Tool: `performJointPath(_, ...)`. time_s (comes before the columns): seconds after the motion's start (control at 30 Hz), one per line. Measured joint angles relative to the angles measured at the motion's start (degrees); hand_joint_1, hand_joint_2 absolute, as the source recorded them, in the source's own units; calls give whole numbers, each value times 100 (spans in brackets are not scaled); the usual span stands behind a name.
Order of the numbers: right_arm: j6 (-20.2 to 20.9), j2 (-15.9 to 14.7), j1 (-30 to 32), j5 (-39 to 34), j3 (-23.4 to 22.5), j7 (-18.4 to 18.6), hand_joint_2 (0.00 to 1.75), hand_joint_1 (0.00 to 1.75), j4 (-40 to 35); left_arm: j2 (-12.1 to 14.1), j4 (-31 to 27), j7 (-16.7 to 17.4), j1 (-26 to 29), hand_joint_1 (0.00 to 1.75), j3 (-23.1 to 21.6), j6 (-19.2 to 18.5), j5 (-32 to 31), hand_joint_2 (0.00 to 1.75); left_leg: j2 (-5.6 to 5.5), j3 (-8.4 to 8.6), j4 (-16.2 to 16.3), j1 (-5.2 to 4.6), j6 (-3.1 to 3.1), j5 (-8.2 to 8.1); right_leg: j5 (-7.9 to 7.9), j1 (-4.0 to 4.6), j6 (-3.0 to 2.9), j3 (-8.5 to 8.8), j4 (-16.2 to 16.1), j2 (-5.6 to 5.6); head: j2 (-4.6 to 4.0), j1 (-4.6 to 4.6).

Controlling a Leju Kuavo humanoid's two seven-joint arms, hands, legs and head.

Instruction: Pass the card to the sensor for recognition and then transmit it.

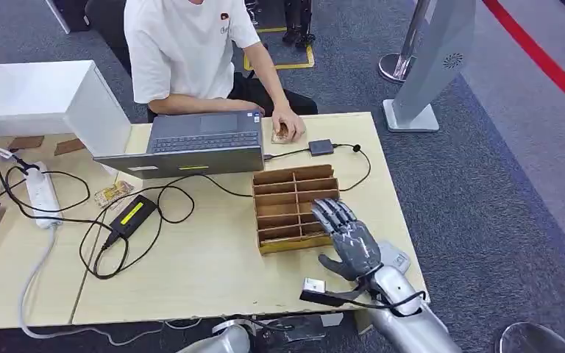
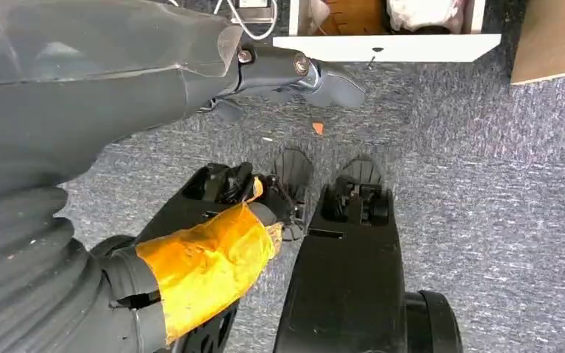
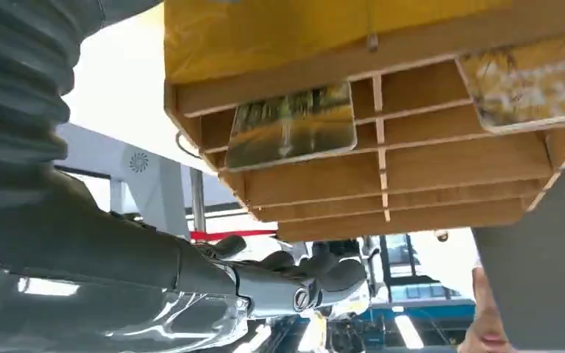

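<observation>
- Right hand (image 1: 349, 239) is over the near right corner of the wooden card rack (image 1: 294, 207), fingers spread and straight, clamped on nothing.
- From the right wrist view, that hand's fingers (image 3: 324, 268) sit close beside the rack (image 3: 382, 147), and a card (image 3: 292, 126) with a green-and-yellow picture stands in one of the rack's slots.
- Second card (image 3: 533, 84) is in a slot further along the same rack; its print is too blurred to read.
- Left hand (image 2: 294, 73) hangs low over the blue-grey carpet (image 2: 485, 184), fingers loosely apart, holding nothing as far as this angle lets me judge.
- On the desk (image 1: 191, 272), a small dark sensor box (image 1: 321, 146) lies just beyond the rack, cabled towards the laptop (image 1: 195, 143).
- Person in a white shirt (image 1: 184, 44) sits at the far side, one hand (image 1: 288, 125) resting on the desk beside the sensor box.
- Black adapter (image 1: 132, 215) and a white power strip (image 1: 40, 193) lie to the left, wires looping between them.
</observation>
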Motion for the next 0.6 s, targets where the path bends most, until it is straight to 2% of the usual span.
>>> performJointPath(0.43,-96,70,-127,31,144,4,175,0,402,0,0,37,0,0,0,-11,-9,175,0,0,0,0,0,0,0,0,0,0,0,-1,2,2)
performJointPath(0.47,-96,72,-132,31,149,4,175,54,413,0,0,37,0,0,0,-11,-9,175,0,0,0,0,0,0,0,0,0,0,0,-1,0,0)
performJointPath(0.5,-96,74,-138,31,153,4,175,175,428,0,0,37,0,0,0,-11,-9,175,-1,0,0,0,0,0,0,0,0,0,0,-1,0,2)
performJointPath(0.6,-94,79,-154,28,166,4,175,175,457,0,0,37,0,0,0,-13,-9,175,0,0,0,0,0,0,0,0,0,0,0,-1,0,0)
